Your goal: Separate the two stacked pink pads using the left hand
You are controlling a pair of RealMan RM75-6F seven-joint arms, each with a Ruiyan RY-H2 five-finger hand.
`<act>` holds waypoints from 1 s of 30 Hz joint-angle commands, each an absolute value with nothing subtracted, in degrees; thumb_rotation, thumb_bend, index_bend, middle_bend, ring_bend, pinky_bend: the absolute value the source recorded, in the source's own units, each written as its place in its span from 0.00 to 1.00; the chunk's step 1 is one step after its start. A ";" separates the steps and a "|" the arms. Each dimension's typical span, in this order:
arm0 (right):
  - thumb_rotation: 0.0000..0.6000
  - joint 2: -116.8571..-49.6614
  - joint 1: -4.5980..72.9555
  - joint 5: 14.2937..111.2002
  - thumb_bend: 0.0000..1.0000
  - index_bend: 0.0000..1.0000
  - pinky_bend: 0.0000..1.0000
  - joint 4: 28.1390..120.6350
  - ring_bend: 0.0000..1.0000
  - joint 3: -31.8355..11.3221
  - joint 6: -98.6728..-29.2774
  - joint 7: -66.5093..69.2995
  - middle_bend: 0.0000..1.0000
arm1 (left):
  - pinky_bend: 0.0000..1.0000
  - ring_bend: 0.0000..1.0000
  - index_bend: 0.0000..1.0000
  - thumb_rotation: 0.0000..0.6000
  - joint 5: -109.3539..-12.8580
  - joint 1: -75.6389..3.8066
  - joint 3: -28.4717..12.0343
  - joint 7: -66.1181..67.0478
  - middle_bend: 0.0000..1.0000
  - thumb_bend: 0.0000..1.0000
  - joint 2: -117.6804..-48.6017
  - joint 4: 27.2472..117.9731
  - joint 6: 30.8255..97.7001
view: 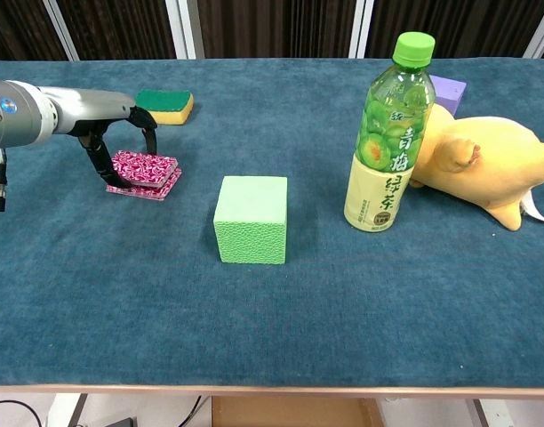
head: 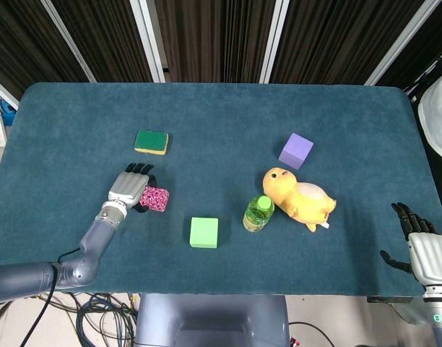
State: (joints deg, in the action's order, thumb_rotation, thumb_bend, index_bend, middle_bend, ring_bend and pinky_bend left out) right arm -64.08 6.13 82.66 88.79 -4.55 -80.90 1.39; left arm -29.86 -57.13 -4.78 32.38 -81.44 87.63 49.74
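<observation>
Two pink patterned pads lie stacked at the left of the table. The top pad point(view: 147, 164) sits skewed and slightly raised over the lower pad point(view: 146, 188). In the head view the pads point(head: 157, 198) show as one patch. My left hand point(head: 130, 186) point(view: 113, 135) arches over them from the left and pinches the top pad between thumb and fingers. My right hand point(head: 425, 249) rests at the table's near right corner with fingers spread and nothing in it; the chest view does not show it.
A green and yellow sponge point(head: 151, 142) point(view: 165, 105) lies behind the pads. A green block point(head: 204, 232) point(view: 252, 219) stands to their right. A green tea bottle point(head: 258, 213) point(view: 392, 133), a yellow plush duck point(head: 300, 199) point(view: 485, 169) and a purple block point(head: 296, 150) point(view: 448, 89) fill the centre-right.
</observation>
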 commanded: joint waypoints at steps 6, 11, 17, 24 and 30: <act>1.00 -64.02 6.16 82.55 0.20 0.05 0.22 88.85 0.15 -4.52 -80.69 1.39 0.08 | 0.00 0.00 0.48 1.00 -28.72 -59.65 -7.31 33.29 0.15 0.24 -81.79 86.58 49.14; 1.00 -63.91 6.11 82.51 0.20 0.05 0.22 88.92 0.15 -4.53 -80.74 1.49 0.08 | 0.00 0.00 0.48 1.00 -24.79 -62.89 -9.30 35.16 0.15 0.24 -82.88 84.14 47.98; 1.00 -63.87 6.20 82.24 0.20 0.05 0.22 88.80 0.15 -4.55 -80.37 1.61 0.08 | 0.00 0.00 0.49 1.00 -21.04 -67.31 -11.20 37.34 0.15 0.24 -85.91 79.17 45.68; 1.00 -63.90 6.41 81.96 0.20 0.05 0.22 88.64 0.15 -4.55 -79.79 1.65 0.08 | 0.00 0.00 0.49 1.00 -15.18 -72.54 -12.31 39.24 0.15 0.24 -93.17 67.83 41.84; 1.00 -63.73 6.49 81.56 0.20 0.05 0.22 88.53 0.15 -4.56 -79.29 1.91 0.08 | 0.00 0.00 0.48 1.00 -13.08 -74.15 -11.58 40.18 0.15 0.24 -96.80 62.52 39.54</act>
State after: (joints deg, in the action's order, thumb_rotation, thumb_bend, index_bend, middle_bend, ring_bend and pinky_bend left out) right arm -63.75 6.47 81.58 88.53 -4.56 -79.31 1.89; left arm -13.85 -73.47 -11.76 39.72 -95.92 63.43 40.33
